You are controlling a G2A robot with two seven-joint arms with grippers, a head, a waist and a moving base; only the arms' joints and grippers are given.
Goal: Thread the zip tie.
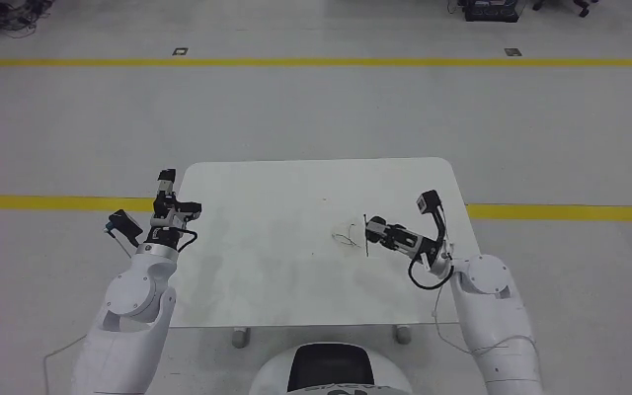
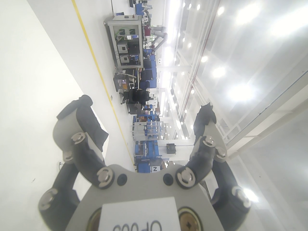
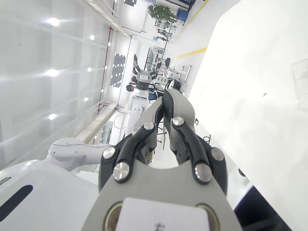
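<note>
A thin black zip tie (image 1: 365, 235) stands roughly upright over the right half of the white table (image 1: 267, 267), and my right gripper (image 1: 371, 232) is shut on it. Right beside it, towards the table's middle, a thin looped strand (image 1: 344, 238) lies on the table. In the right wrist view the right gripper (image 3: 164, 98) has its fingers pressed together, and a thin dark strip (image 3: 165, 133) runs behind them. My left gripper (image 1: 165, 181) hovers at the table's left edge, far from the tie. The left wrist view has the left gripper (image 2: 146, 105) wide open with nothing between its fingers.
Bare table surface lies between the two arms and towards the far edge. A faint clear sheet (image 3: 300, 85) and a small dark speck (image 3: 264, 94) lie on the table beyond the right gripper. Yellow floor lines (image 1: 316, 62) run behind the table.
</note>
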